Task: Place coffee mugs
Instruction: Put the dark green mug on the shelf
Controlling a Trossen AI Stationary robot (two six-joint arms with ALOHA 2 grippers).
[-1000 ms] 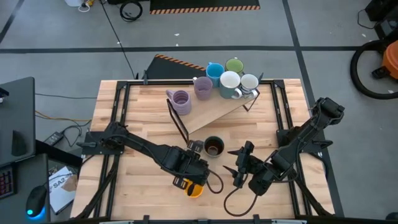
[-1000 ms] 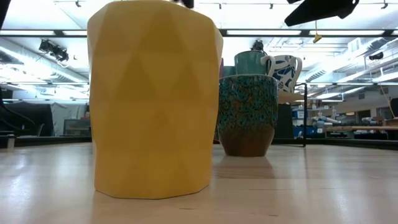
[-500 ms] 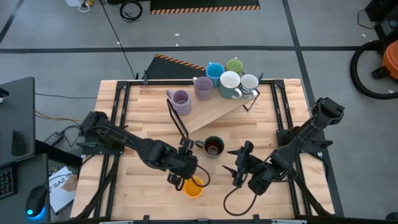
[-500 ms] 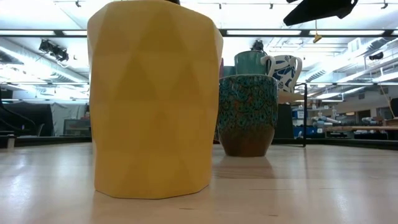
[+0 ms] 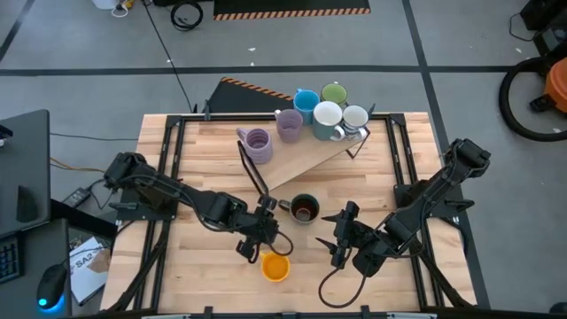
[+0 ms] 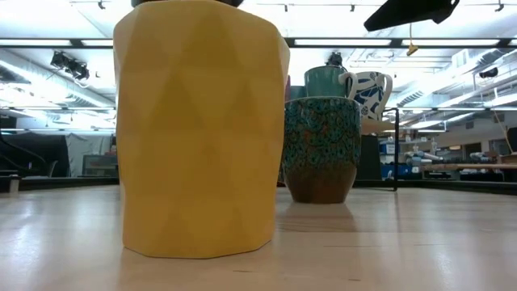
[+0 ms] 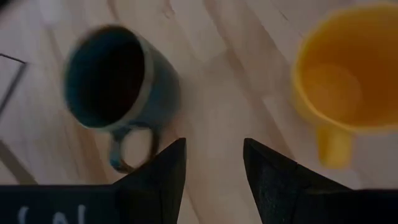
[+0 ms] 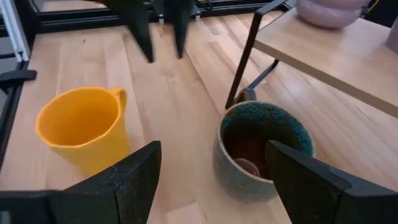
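Your left gripper [image 5: 263,232] hangs released above the faceted orange ceramic mug [image 5: 275,267] near the wooden table's [image 5: 204,266] front edge; your right gripper [image 5: 337,239] waits released beside it.

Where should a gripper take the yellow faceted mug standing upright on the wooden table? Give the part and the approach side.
Likely the rim of the yellow faceted mug, from above, one finger inside the open mouth. It stands upright, and the open left gripper hovers nearby. Its handle looks small.

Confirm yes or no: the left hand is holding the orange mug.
No. In the high view the orange mug stands alone on the table, and the left hand is open, beside it.
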